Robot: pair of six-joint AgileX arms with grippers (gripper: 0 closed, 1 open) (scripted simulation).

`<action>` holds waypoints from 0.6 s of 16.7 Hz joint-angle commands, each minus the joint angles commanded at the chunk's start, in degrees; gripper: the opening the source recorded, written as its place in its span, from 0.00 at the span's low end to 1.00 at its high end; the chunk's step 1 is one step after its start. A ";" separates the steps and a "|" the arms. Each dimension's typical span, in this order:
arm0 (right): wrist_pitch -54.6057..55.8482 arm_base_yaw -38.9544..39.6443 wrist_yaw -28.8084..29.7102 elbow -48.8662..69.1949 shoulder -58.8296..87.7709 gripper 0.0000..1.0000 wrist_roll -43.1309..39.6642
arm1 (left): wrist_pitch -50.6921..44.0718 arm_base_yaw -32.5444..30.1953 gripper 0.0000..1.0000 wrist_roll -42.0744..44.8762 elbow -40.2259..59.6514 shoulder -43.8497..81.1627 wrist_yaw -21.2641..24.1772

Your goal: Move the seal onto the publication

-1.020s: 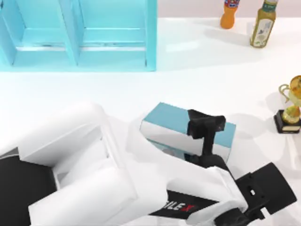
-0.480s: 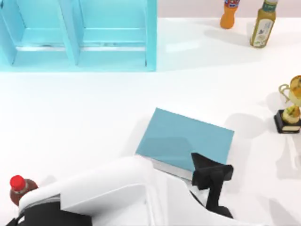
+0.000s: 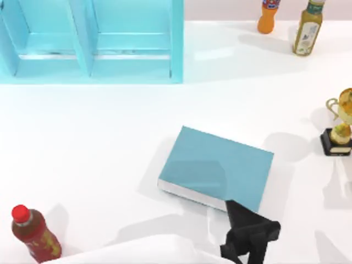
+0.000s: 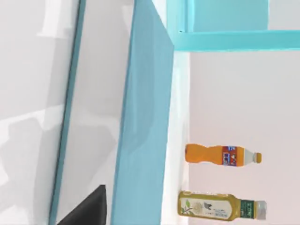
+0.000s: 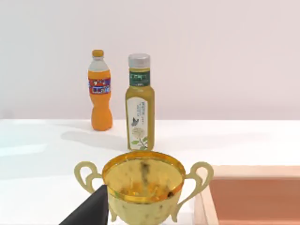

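The publication (image 3: 217,168), a thick teal-blue book with white page edges, lies flat near the table's middle, and nothing rests on its cover. My left gripper (image 3: 248,234) is a black shape just off the book's near right corner, at the table's near edge. The left wrist view looks edge-on along the publication (image 4: 143,122), with a dark part of my left gripper (image 4: 89,211) at the frame's border. A dark part of my right gripper (image 5: 91,211) shows close to a gold trophy (image 5: 143,187). The seal is hidden.
A light blue shelf unit (image 3: 91,41) stands at the back left. An orange bottle (image 3: 268,15) and a green-tea bottle (image 3: 307,27) stand at the back right. The gold trophy (image 3: 341,124) is at the right edge, a red-capped bottle (image 3: 34,234) at the near left.
My left arm has pulled back from over the book toward the near edge. The whole cover and the red-capped bottle have come into sight.
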 joint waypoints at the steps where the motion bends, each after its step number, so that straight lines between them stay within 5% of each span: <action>1: 0.00 0.00 0.00 0.00 0.00 1.00 0.00 | -1.00 -0.30 1.00 -1.00 0.22 -0.03 0.10; 10: 0.00 0.00 0.00 0.00 0.00 1.00 0.00 | 0.59 1.34 1.00 1.83 -0.75 -2.18 0.33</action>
